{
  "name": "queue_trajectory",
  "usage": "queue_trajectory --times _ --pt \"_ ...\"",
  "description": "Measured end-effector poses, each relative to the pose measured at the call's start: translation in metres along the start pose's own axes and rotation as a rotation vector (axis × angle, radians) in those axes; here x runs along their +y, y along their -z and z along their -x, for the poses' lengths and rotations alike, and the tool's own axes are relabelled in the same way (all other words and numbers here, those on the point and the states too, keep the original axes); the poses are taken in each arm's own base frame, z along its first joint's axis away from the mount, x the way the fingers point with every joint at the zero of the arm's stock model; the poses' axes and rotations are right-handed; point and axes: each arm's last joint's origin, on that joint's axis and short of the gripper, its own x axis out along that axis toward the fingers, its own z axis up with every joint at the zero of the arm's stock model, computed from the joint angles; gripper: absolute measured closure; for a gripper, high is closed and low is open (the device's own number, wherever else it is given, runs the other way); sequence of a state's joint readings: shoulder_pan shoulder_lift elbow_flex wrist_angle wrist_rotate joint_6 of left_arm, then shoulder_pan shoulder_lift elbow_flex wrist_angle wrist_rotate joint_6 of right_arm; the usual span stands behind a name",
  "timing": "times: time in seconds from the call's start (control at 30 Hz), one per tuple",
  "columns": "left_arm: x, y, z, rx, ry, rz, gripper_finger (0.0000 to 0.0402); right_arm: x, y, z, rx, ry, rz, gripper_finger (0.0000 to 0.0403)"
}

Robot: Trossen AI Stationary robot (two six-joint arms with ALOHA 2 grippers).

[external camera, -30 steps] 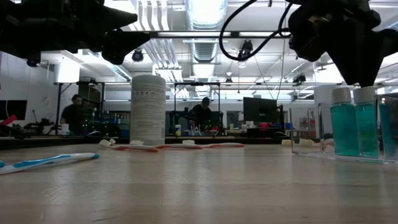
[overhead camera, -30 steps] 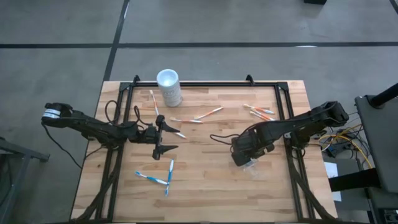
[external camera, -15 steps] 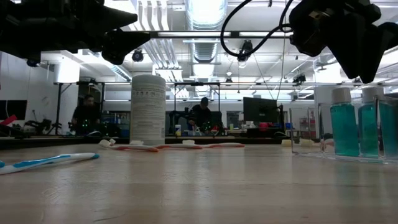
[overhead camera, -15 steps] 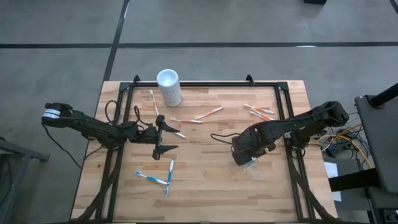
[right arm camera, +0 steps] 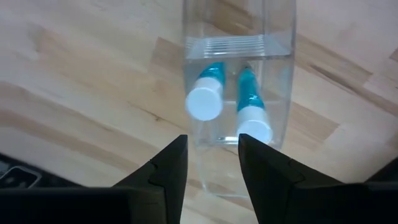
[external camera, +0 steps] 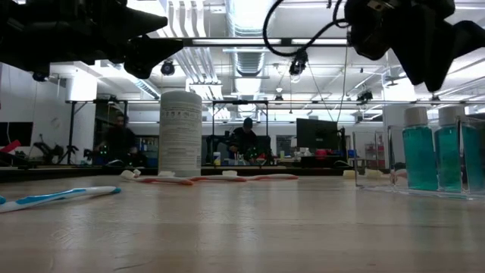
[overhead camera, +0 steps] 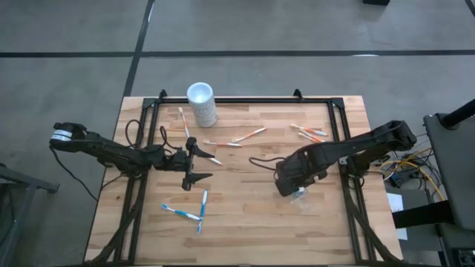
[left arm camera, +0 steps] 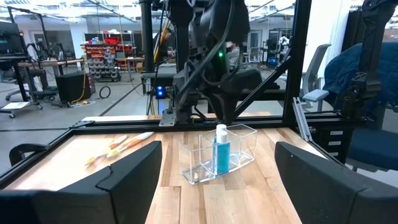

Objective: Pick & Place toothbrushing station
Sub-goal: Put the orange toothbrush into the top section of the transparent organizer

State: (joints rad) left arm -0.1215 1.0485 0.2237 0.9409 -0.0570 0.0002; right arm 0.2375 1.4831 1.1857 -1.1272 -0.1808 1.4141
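Narrowing since a second ago, the right gripper (right arm camera: 210,163) hangs part-open above the clear station (right arm camera: 238,93), rising away from it on the table's right side. Left gripper (overhead camera: 194,164) waits open mid-left.

A clear holder (right arm camera: 239,93) with two teal, white-capped bottles (right arm camera: 208,99) is stood upright on the table's right half.

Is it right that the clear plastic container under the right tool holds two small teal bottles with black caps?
Not quite: the caps are white, not black, as the right wrist view shows. The clear plastic container under the right tool does hold two small teal bottles.
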Motion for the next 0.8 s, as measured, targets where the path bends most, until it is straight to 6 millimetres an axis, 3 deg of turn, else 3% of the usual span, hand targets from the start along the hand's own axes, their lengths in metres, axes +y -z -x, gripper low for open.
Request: queue_trajectory --times 0.33,0.57,0.8 --pt "0.000 0.000 0.000 0.000 0.000 0.000 0.0083 0.012 0.004 0.044 -0.088 -0.049 0.071 0.0279" --pt "0.000 0.000 0.000 0.000 0.000 0.000 0.0083 0.023 0.006 0.096 -0.337 -0.171 0.178 0.0270" --pt "0.000 0.000 0.000 0.000 0.000 0.000 0.0083 0.027 0.016 0.145 -0.665 -0.305 0.401 0.0272"
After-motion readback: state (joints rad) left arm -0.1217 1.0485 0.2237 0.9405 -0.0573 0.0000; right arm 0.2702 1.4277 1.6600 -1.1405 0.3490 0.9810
